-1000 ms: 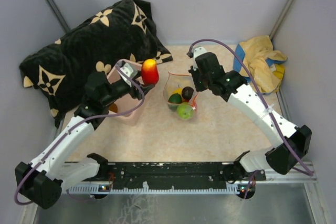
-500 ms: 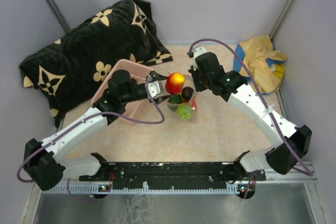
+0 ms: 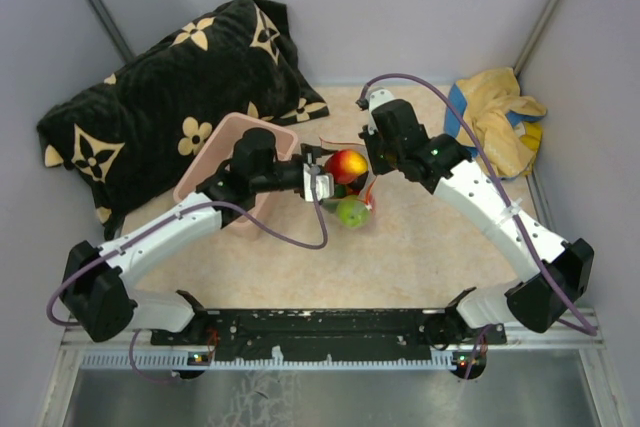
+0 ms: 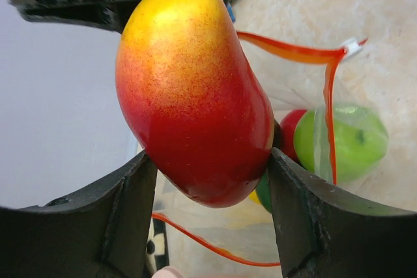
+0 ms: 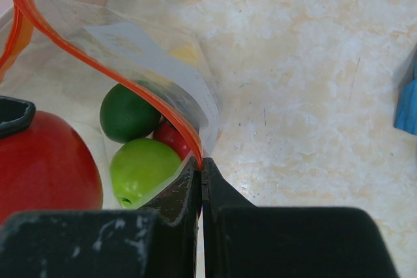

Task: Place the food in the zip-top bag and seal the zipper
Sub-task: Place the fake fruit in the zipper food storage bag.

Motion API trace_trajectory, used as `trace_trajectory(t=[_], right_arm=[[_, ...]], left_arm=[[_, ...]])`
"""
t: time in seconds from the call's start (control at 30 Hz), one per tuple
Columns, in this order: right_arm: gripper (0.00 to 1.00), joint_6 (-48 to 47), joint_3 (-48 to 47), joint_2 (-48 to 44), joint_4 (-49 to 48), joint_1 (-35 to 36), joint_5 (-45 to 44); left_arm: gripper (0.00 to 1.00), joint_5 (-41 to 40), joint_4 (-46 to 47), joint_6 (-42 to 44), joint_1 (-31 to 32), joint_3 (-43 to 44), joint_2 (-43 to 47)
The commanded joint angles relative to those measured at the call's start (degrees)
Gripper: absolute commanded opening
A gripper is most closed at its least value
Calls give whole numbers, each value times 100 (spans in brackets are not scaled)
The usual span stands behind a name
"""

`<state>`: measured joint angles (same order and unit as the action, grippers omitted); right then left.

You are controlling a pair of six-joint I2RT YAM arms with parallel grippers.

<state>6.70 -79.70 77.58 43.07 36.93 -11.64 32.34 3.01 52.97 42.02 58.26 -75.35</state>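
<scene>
- My left fingers point(image 4: 124, 219) are spread around a glossy mango point(image 4: 195, 89), red below and yellow on top, gripping it over the open mouth of the zip-top bag point(image 5: 150, 43).
- My right fingers point(image 5: 179, 196) are pressed together, pinching the orange-red zipper point(image 4: 287, 49).
- The bag sits mid-counter point(image 5: 313, 63), holding a light green fruit point(image 5: 143, 167), a dark green fruit point(image 5: 127, 116) and a red one.

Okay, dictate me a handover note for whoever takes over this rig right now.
Left jaws: gripping the mango at the zip-top bag mouth.
Right jaws: shut on the zipper, holding the mouth open.
Done: green fruit and others already inside.
To do: drop the mango in, check the pink tub for leftovers, seal the zipper.
</scene>
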Motion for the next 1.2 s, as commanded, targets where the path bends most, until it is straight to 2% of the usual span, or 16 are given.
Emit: trace_trajectory(t=[0.0, 0.13, 0.33, 0.53, 0.77, 0.9, 1.17], right_arm=[[0, 42, -333, -291, -27, -40, -3], [0, 77, -327, -318, -26, -42, 11], [0, 116, -322, -340, -39, -40, 54], [0, 134, -318, -351, -44, -39, 80], [0, 160, -294, -384, -43, -45, 87], [0, 157, -290, -401, -39, -40, 84], [0, 159, -290, -422, -31, -41, 73]], left_arm=[[32, -382, -585, 765, 58, 268, -126], [38, -825, -628, 907, 69, 265, -179], [61, -1266, -595, 970, 123, 311, -258], [75, -1266, -488, 1022, 169, 261, -240], [82, -1155, -458, 1090, 217, 221, -231], [83, -1108, -341, 948, 219, 191, -193], [82, -1530, -188, -668, 228, 491, 162]])
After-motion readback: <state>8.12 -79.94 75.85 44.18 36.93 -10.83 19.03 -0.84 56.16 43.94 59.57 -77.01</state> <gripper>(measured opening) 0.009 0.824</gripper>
